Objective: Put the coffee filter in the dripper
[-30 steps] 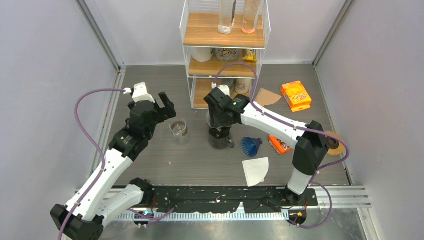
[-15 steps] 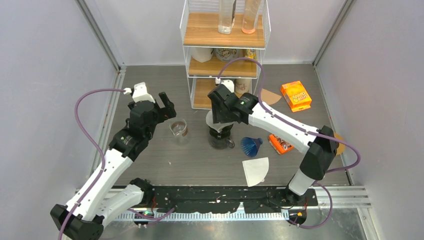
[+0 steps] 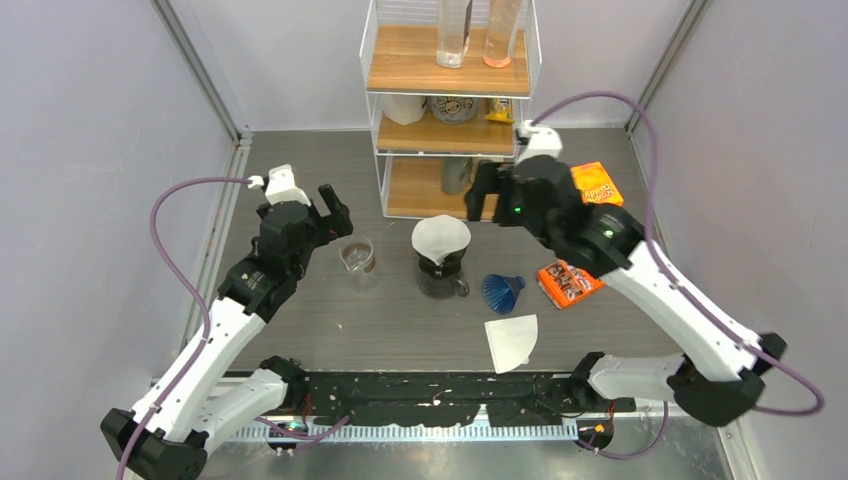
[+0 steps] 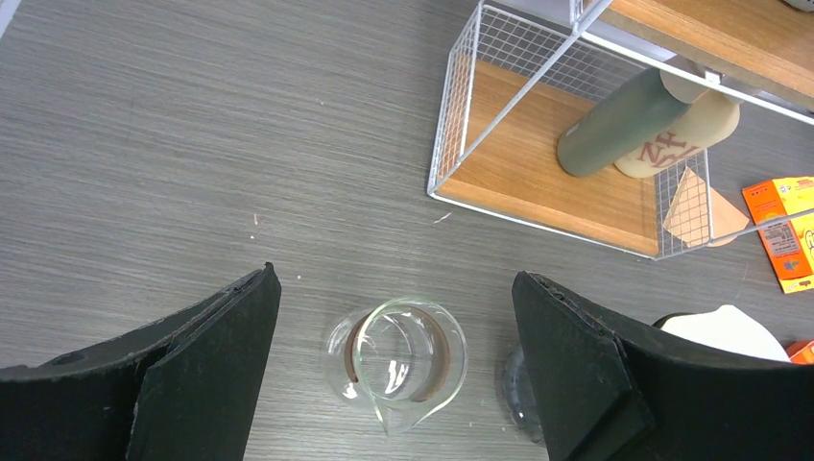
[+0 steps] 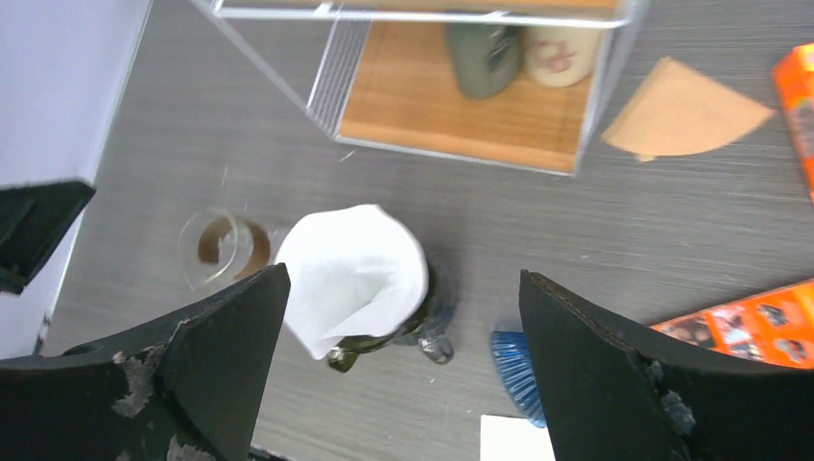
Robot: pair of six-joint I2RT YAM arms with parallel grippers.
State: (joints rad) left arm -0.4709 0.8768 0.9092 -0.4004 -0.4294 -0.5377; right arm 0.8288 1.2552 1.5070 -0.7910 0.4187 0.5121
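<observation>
We've got the white coffee filter sitting in the dripper around mid-bench. Our right gripper hangs up beside it toward the back edge, fingers spread wide and empty. The left gripper is spread too, over a glass beaker.

white coffee filter sits in the dripper, between glass beaker and blue funnel
</observation>
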